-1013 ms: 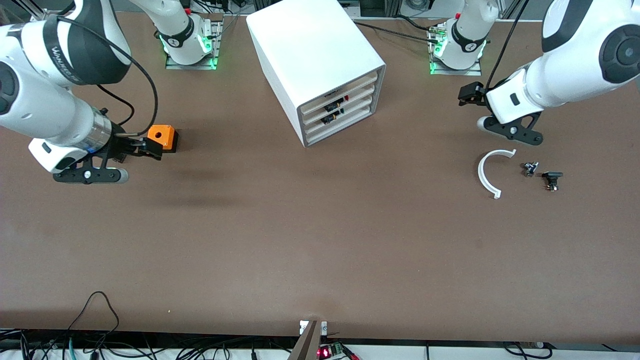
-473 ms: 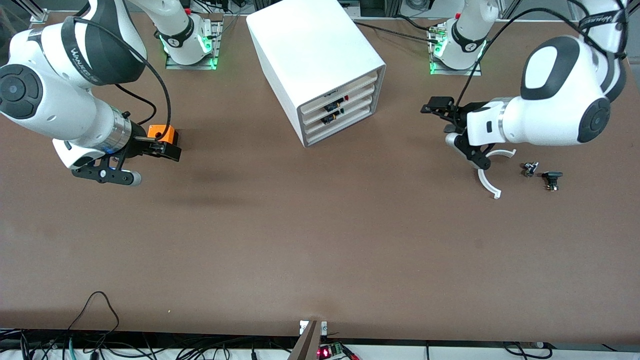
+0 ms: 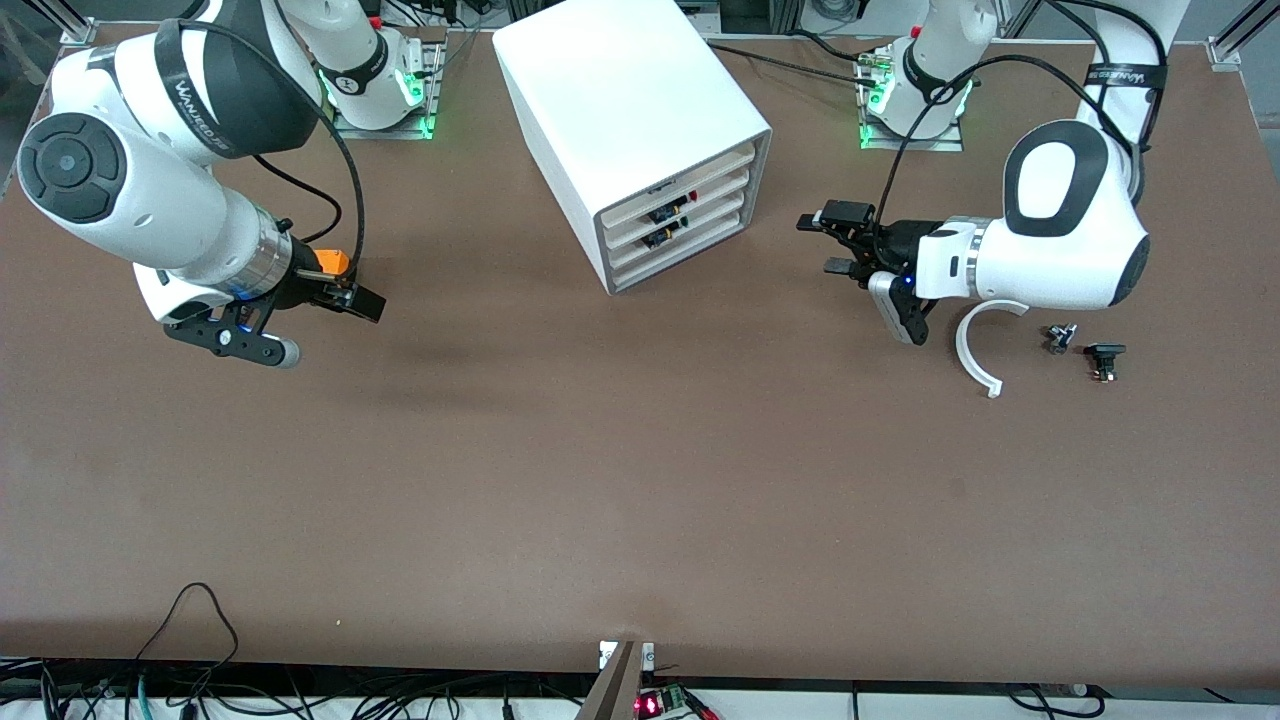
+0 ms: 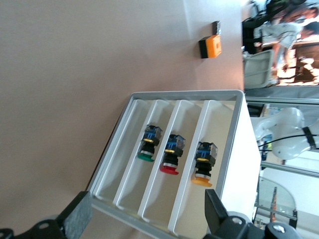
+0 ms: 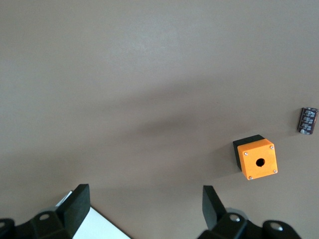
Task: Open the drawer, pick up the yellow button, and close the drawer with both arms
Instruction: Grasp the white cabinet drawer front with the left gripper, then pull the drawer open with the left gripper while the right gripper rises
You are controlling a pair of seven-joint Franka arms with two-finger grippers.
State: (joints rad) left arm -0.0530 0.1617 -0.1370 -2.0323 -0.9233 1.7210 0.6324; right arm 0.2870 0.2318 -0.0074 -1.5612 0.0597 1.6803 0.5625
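While all the drawers sit pushed into the cabinet (image 3: 620,90), at 12 o'clock on the table (image 3: 640,480), the left wrist view looks straight into their fronts. The topmost drawer (image 4: 219,124) holds the button (image 4: 203,167). The next one down has a red-capped button (image 4: 171,155), and the one below that a green-capped one (image 4: 148,145).

Target button has an orange-yellow mushroom cap, black body and bluish base. Its long axis runs along the drawer's width, cap toward the cabinet's right side.

Left gripper (image 3: 815,243) hangs over the table at 3 o'clock of the cabinet front, fingers spread wide, holding nothing. Right gripper (image 3: 360,300) is at 9 o'clock of the cabinet, also spread and holding nothing, just beside the orange cube (image 5: 256,160).

White arc (image 3: 975,345) and two small black parts (image 3: 1060,337) lie at 4 o'clock of the left gripper.
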